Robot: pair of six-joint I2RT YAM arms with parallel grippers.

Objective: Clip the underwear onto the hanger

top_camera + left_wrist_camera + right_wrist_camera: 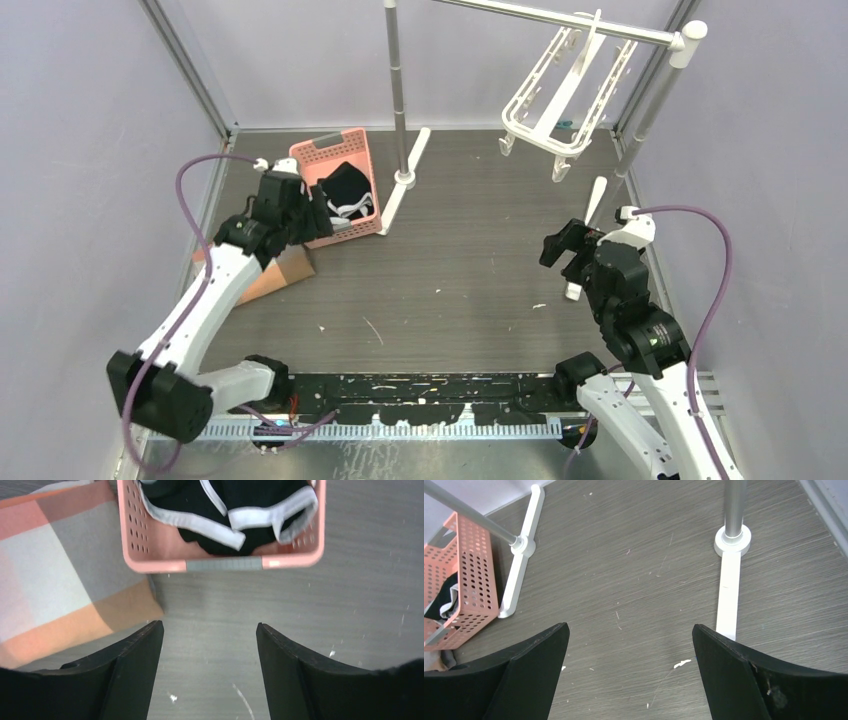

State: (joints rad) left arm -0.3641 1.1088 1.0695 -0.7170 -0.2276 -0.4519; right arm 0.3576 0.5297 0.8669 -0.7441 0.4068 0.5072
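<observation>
- Dark table [470, 280]; underwear [250, 500] bunched in pink basket [225, 564], far left.
- Left end effector [209, 627] released, empty, nearer; underwear straight ahead.
- Right end effector [630, 630] released, empty, below hanger [565, 90].

no lettering legible on the underwear [260, 495], nothing readable elsewhere

The table [470, 290] showed a dark, matt wood-grain surface, finely scratched. The basket [150, 555] was smooth pink plastic pierced with holes, and the underwear [255, 495] in it was black cloth with white cloth piping. The hanger [570, 85] at the upper right looked like white, slightly glossy plastic. The rail stand [396, 90] was dull grey metal on white plastic feet. The left gripper [209, 625] had fingers [135, 680] of matt black plastic.
</observation>
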